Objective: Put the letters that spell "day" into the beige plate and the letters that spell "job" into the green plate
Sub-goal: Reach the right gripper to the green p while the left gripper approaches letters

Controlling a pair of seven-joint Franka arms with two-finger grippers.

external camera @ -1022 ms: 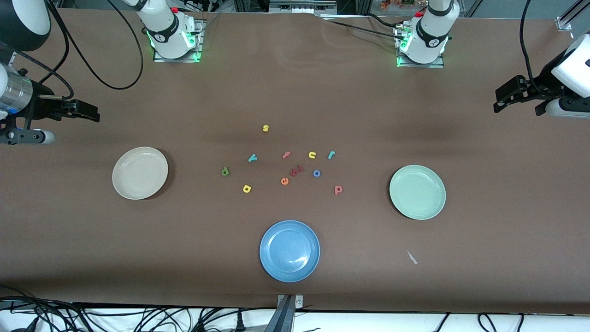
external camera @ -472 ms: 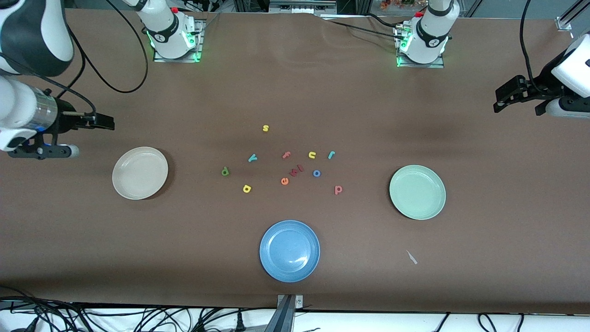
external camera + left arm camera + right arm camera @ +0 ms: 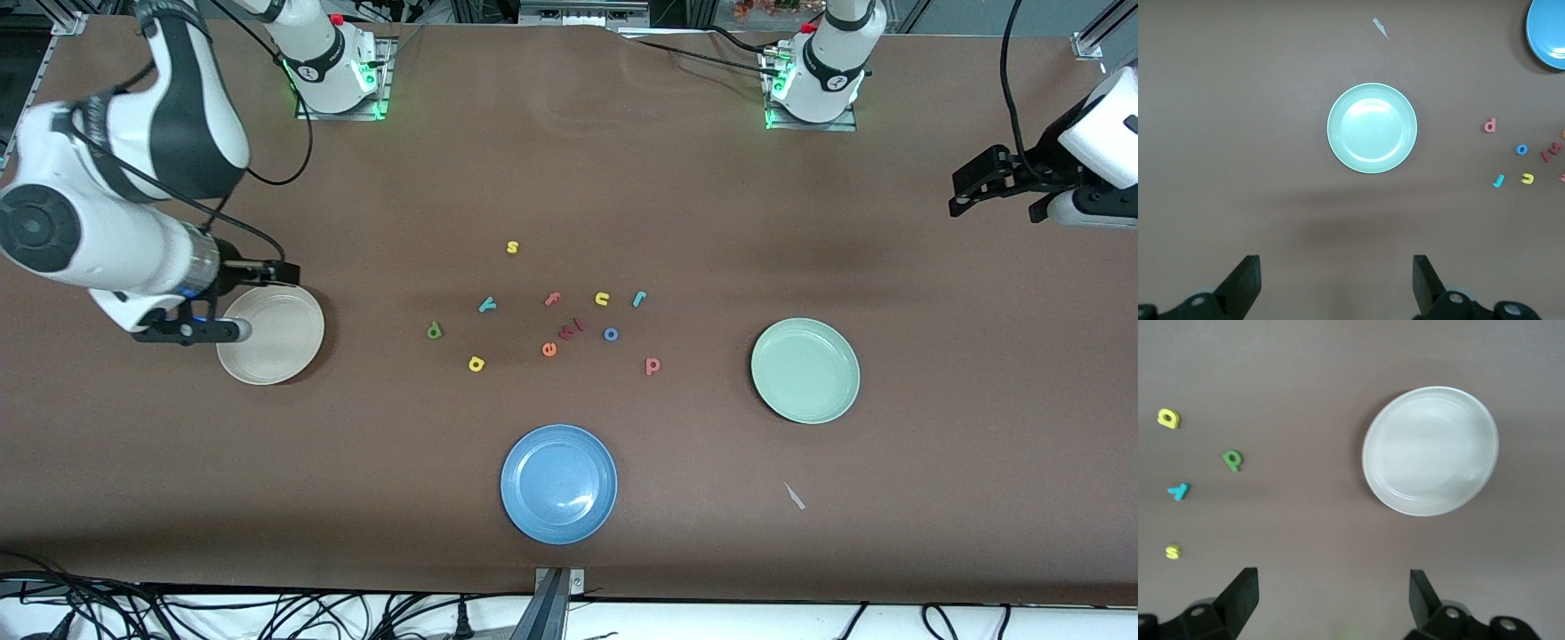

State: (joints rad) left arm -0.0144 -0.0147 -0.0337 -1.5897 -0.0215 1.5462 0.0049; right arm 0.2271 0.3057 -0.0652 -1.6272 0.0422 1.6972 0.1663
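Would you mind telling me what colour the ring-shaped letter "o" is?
The letter "o" is blue, clearest in the left wrist view, lying on the table among the other letters.

Round cream-beige plate (image 3: pixel 276 342) sits toward the right arm's end of the table; round pale mint-green plate (image 3: pixel 805 370) toward the left arm's end. Round blue plate (image 3: pixel 558 483) lies between them, nearest the front camera. Small foam letters (image 3: pixel 551 322) are scattered mid-table, all off the plates (one or two apparently touching). A yellow foam "s" (image 3: pixel 512 247) lies farthest from the camera.
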